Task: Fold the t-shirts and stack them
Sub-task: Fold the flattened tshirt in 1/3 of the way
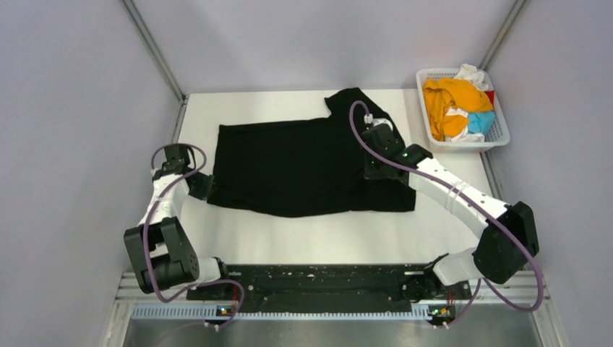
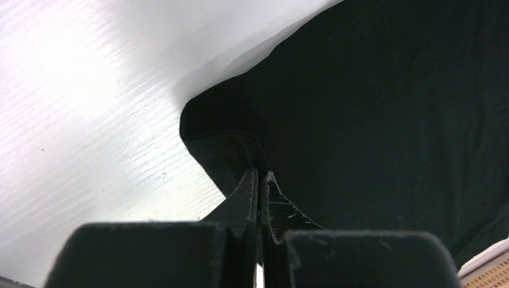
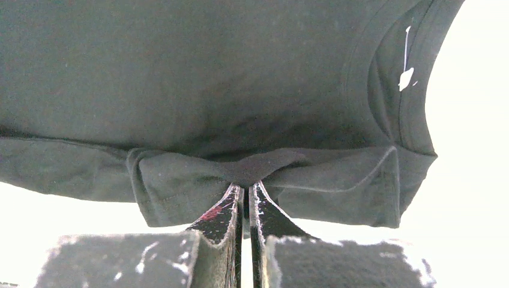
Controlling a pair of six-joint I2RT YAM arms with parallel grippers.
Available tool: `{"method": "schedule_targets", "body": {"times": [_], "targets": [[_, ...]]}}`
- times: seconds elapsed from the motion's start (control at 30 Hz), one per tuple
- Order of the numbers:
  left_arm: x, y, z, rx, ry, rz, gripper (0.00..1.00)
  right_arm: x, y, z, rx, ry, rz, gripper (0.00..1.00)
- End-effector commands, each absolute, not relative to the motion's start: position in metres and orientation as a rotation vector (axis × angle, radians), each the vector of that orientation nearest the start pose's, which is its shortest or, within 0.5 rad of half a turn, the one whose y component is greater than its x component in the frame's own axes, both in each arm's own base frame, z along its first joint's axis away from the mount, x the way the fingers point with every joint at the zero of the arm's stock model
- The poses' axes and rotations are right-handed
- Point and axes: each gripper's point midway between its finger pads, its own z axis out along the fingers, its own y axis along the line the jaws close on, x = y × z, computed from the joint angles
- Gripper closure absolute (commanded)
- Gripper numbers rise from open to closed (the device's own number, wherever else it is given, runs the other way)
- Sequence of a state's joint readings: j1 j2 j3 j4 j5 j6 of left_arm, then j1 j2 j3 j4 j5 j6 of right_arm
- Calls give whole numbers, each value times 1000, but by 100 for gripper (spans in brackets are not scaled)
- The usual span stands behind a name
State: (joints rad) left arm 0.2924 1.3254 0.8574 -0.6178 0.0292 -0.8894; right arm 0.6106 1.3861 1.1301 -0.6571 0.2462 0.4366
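A large black t-shirt (image 1: 303, 163) lies spread across the middle of the white table. My left gripper (image 1: 204, 186) is shut on its near-left corner; the left wrist view shows the black cloth (image 2: 372, 102) pinched between the fingertips at my left gripper (image 2: 259, 174). My right gripper (image 1: 376, 168) is shut on the shirt's right side, over the cloth. In the right wrist view the shirt (image 3: 198, 78) bunches into a fold at my right gripper (image 3: 245, 185), with the collar and a white tag at the upper right. Orange (image 1: 452, 101), white, light blue and red shirts lie in the basket.
A white plastic lattice basket (image 1: 500, 130) stands at the table's far right corner. Grey walls and metal posts enclose the table (image 1: 303, 235) on three sides. A black mat lies along the near edge between the arm bases.
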Motion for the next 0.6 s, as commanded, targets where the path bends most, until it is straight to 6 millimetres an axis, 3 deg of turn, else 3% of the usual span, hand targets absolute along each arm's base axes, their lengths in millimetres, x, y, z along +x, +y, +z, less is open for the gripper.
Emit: {"method": "schedule_targets", "body": {"times": [0.0,0.57], "targets": [[323,56,101,-1424,2156,-269,100,329,174,176,-95,2368,141,100],[349,73,94,-1429,2145,-196,100,382,155,178,-118,2385,62,100]]}}
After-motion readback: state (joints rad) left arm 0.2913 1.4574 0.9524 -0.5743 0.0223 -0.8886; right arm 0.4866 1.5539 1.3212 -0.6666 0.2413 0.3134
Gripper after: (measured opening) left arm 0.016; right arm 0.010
